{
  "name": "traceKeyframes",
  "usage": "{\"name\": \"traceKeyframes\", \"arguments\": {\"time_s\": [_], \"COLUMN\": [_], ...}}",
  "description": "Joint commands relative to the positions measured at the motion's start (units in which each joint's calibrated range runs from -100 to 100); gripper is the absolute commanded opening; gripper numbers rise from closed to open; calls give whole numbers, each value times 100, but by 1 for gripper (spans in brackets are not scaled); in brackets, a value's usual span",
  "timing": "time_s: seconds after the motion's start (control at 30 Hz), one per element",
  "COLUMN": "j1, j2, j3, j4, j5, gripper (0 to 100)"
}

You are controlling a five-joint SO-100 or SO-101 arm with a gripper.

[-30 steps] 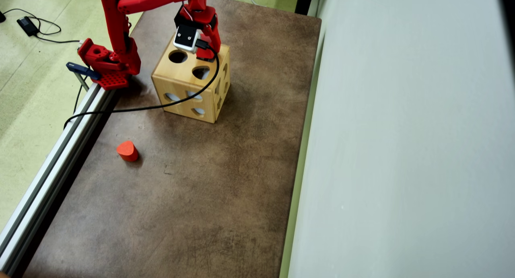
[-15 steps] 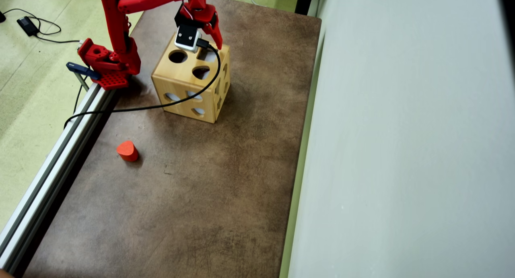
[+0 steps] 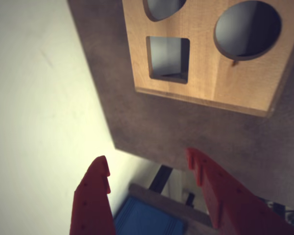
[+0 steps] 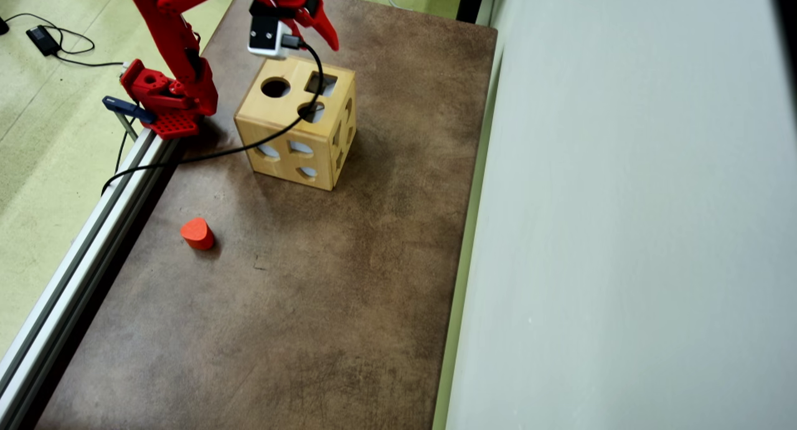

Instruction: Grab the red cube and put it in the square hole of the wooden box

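Currently, by item:

End effector: the end effector (image 3: 148,164) hangs with its two red fingers partly open and nothing between them; in the overhead view it (image 4: 314,28) sits above the bench's far edge, just beyond the box rather than over it.

Red cube: it shows in neither view. With the fingers empty and the hole unobstructed, it has most likely gone into the box already, though the inside is too dark to confirm.

Wooden box: the wooden box (image 4: 274,122) stands near the bench's far left corner, close to the arm's base, probably so the top face lies within easy reach.

Square hole: the square hole (image 3: 168,58) is on the top face, at the corner nearest the end effector, beside the round hole (image 3: 247,29) and a rounded hole (image 3: 162,7) cut off by the frame edge.

Orange-red block: the orange-red block (image 4: 197,233) lies alone near the bench's left edge, well apart from the box, and is no part of this task.

Stage: judged as post-release, arm clear of the box.
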Motion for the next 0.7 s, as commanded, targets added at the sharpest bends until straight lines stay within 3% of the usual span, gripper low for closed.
{"name": "traceKeyframes", "arguments": {"time_s": [0.0,0.23,0.33,0.67], "j1": [-31,28,36,65], "j2": [-2125,-5284,-6465,-6626], "j3": [1347,3279,3387,3315], "j4": [1,-7,-15,-7], "j5": [54,1021,1348,1372], "gripper": [23,18,18,18]}}
